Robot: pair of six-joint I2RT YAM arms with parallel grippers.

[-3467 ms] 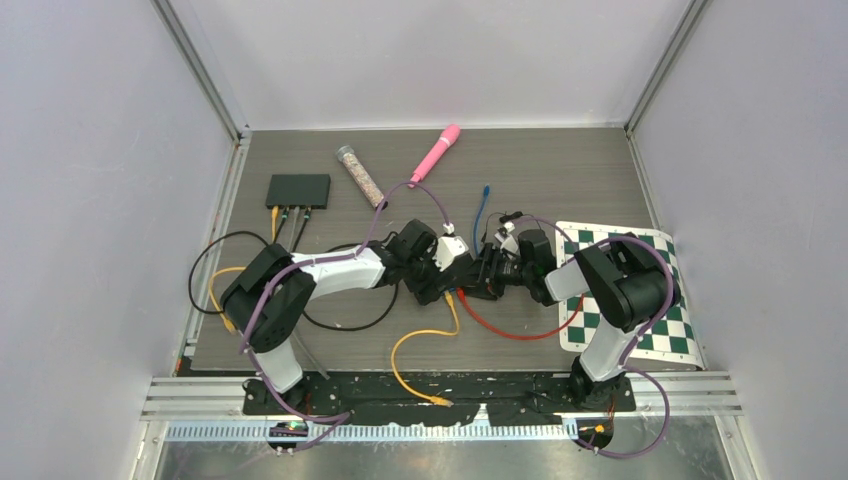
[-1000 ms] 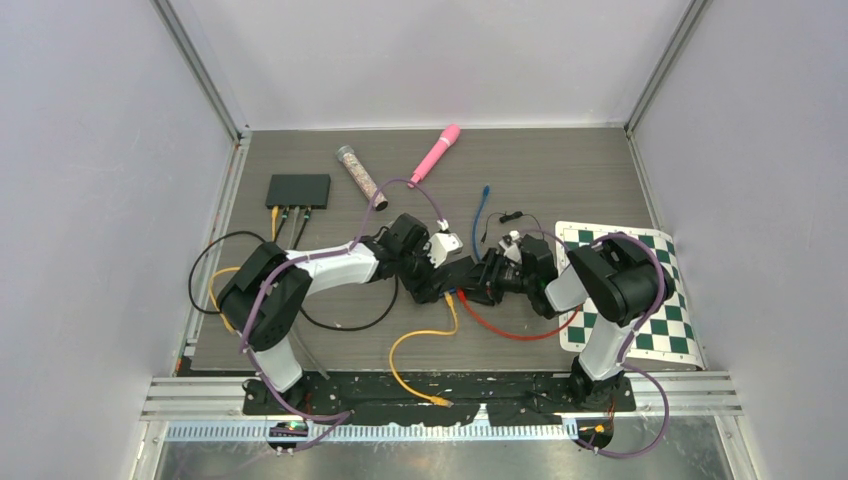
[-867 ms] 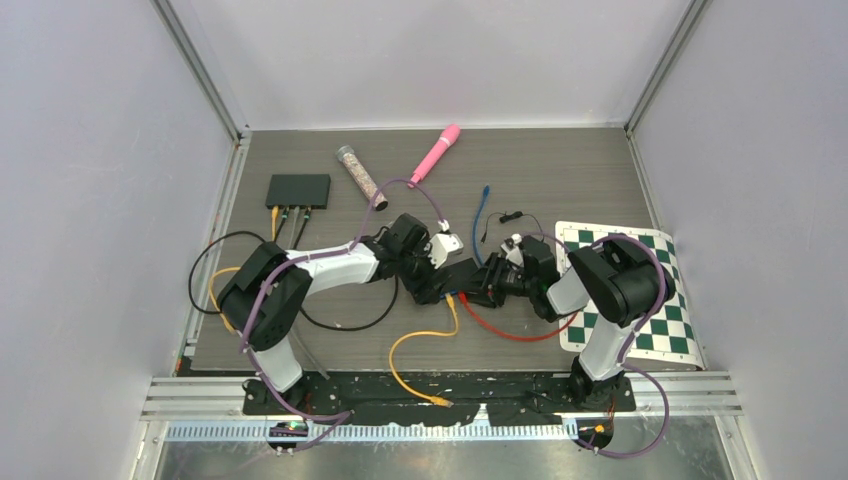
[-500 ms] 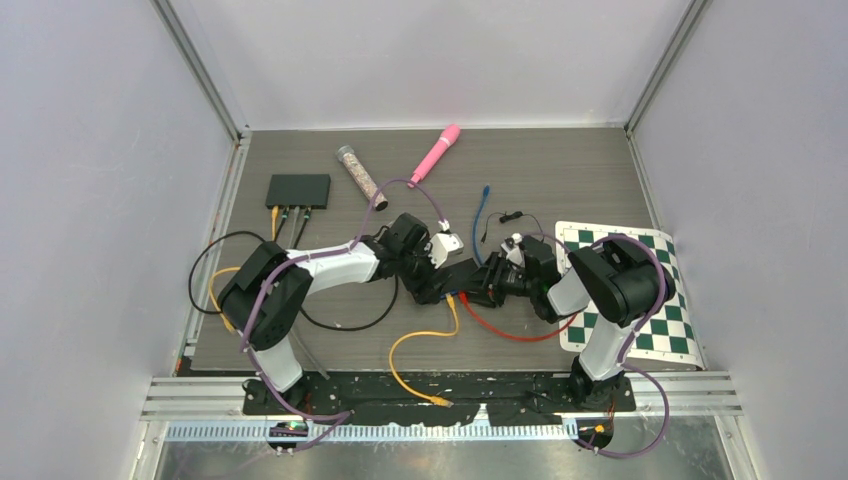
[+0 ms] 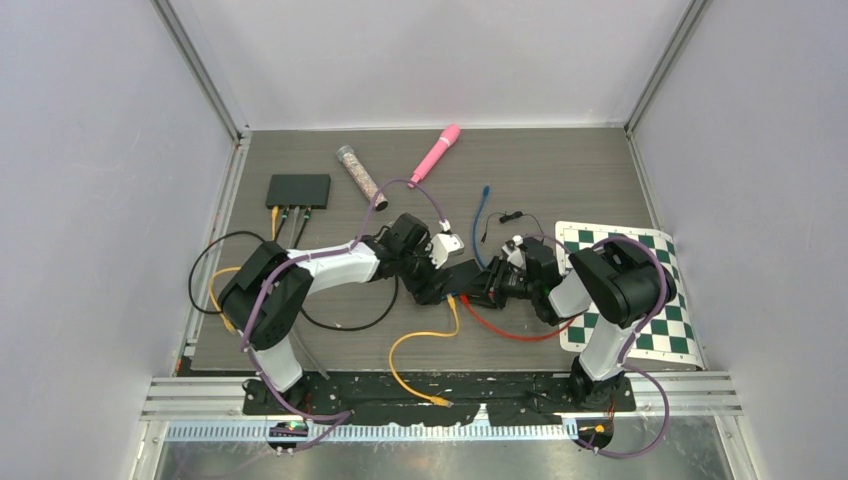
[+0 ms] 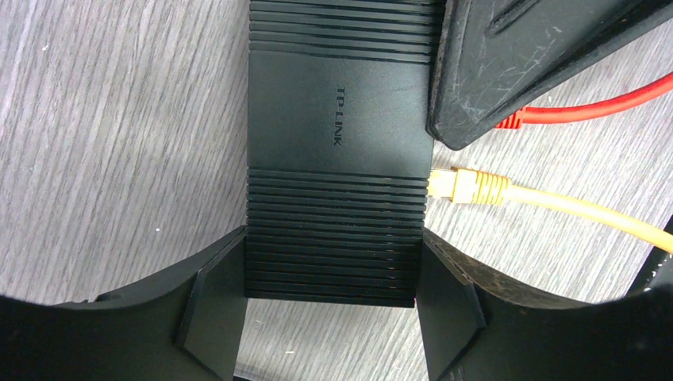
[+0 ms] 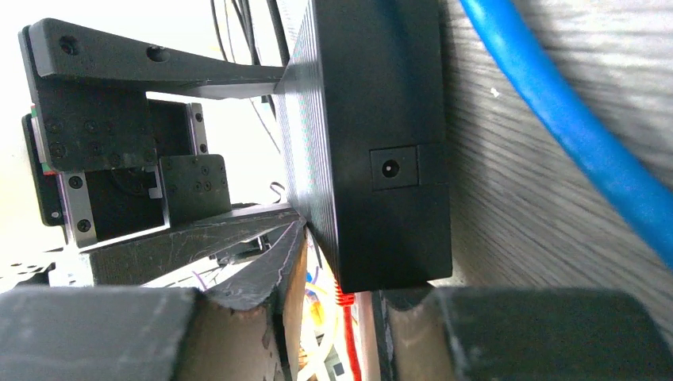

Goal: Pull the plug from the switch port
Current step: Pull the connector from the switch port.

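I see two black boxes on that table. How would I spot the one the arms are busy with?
Look at the middle of the table, where both arms meet. The switch, marked TP-LINK, lies flat there, clamped by the left gripper. Unlike the black box at the back left, it has a red cable running to it beside a yellow cable.

I am reading one marking only: the brand name TP-LINK, dark on black, on the switch (image 6: 333, 159), across the smooth middle band of its top face in the left wrist view. Its letters are running top to bottom in that picture, turned on their side. From the top and right wrist views I am making out no lettering.
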